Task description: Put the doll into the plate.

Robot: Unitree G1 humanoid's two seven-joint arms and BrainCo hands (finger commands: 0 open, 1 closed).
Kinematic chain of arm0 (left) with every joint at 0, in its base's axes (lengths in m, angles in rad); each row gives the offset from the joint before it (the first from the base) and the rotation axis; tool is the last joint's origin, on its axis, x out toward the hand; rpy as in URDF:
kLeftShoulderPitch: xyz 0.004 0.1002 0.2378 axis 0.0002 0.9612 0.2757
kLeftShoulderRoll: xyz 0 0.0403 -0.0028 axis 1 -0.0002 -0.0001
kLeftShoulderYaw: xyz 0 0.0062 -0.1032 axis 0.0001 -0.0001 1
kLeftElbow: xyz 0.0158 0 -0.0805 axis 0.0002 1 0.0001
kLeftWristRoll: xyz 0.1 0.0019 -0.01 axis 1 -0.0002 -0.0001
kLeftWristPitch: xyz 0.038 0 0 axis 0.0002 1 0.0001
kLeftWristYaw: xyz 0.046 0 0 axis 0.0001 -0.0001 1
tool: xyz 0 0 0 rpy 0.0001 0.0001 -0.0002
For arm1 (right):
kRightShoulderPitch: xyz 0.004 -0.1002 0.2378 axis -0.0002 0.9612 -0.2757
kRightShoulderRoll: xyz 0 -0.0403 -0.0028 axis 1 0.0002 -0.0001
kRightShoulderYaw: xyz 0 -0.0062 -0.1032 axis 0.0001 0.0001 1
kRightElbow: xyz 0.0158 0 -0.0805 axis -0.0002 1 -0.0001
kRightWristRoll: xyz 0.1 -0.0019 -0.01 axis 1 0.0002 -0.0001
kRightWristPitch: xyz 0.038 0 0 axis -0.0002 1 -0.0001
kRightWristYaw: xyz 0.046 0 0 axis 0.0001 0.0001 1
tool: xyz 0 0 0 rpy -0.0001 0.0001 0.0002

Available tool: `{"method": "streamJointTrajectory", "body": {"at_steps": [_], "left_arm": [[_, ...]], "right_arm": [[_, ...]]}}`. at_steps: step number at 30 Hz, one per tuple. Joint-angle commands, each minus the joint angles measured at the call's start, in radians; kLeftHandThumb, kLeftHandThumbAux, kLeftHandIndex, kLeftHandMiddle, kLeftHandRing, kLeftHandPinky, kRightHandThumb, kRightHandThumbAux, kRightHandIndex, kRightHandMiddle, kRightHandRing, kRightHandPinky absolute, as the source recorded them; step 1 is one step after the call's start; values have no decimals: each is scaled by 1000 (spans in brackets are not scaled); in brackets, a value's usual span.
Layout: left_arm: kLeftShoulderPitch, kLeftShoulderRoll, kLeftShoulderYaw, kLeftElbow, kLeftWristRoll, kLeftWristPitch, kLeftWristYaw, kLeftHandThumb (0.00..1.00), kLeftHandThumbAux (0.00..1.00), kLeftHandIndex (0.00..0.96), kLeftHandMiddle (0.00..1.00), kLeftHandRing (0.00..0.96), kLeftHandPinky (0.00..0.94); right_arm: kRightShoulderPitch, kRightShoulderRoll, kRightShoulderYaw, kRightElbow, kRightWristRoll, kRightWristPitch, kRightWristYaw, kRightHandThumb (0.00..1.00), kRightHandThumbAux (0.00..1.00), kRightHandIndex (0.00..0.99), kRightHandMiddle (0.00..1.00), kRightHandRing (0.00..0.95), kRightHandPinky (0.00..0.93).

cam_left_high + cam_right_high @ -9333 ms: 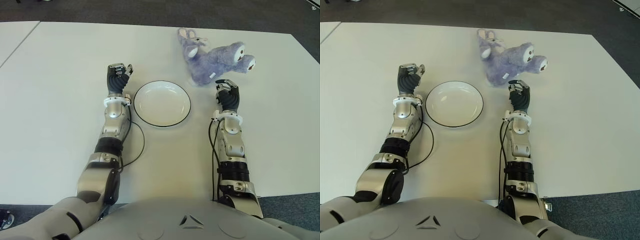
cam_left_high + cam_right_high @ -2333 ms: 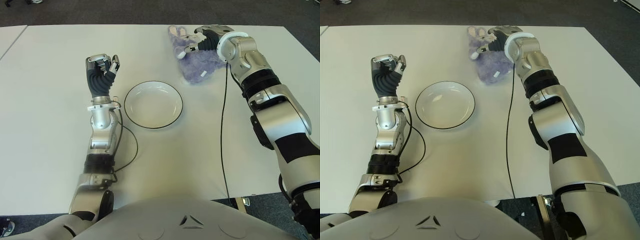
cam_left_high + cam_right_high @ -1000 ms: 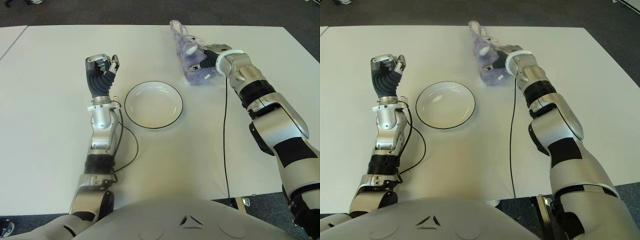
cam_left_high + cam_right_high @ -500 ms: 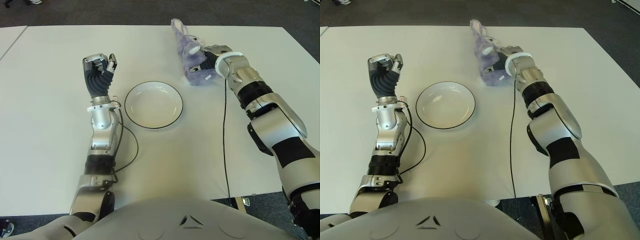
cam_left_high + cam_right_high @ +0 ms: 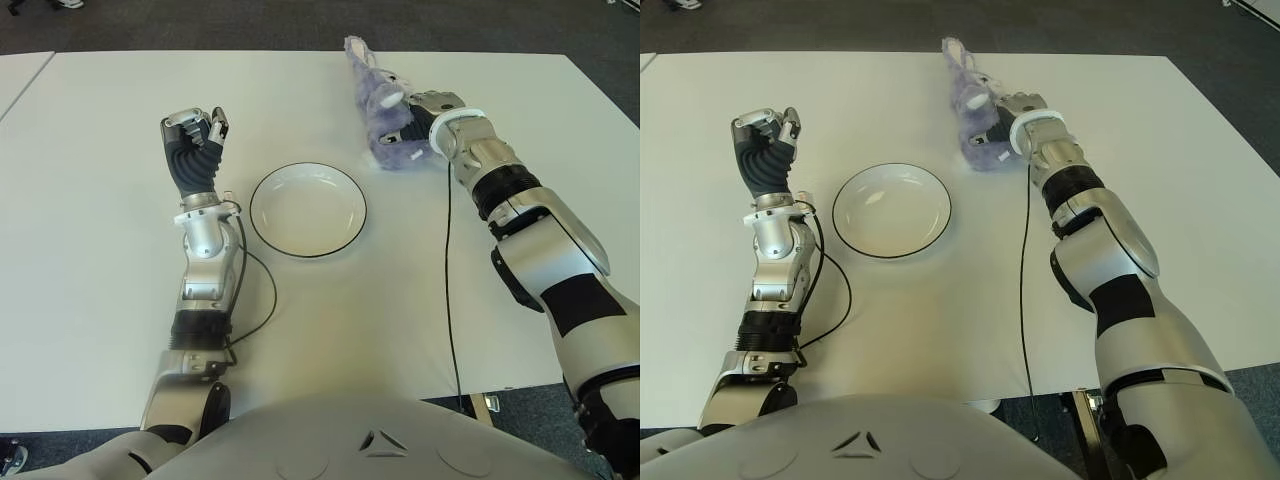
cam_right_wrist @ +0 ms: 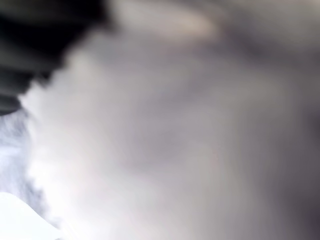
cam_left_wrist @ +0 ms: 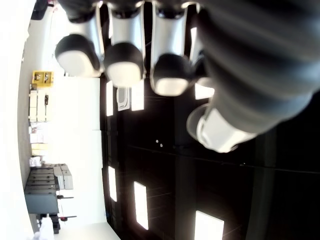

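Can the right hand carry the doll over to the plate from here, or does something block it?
Probably yes. The right hand grips the doll, and bare table lies between it and the empty plate; the left hand shows beyond the plate's left.

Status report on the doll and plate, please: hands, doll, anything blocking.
Right hand shut on purple plush doll, far side of table. Left hand raised beside white plate, fingers curled, holding nothing. Plate empty; nothing blocking.

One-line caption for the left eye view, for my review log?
Right hand grips the purple doll on the table beyond the empty white plate; left hand raised, fingers curled, left of the plate.
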Motion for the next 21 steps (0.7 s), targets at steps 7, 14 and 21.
{"method": "streamJointTrajectory", "body": {"at_steps": [7, 14, 21], "left_arm": [[234, -90, -12, 44, 9, 43, 49, 575, 744, 836, 894, 900, 894], [234, -85, -14, 40, 9, 46, 58, 576, 742, 839, 894, 899, 894], [237, -82, -20, 36, 7, 51, 57, 581, 741, 842, 895, 899, 894]], "right_arm": [[198, 60, -5, 120, 9, 22, -177, 328, 506, 27, 0, 87, 289], [228, 65, -52, 130, 37, 3, -392, 860, 666, 328, 259, 325, 423], [241, 69, -141, 130, 122, -78, -469, 990, 669, 433, 428, 430, 459]]}}
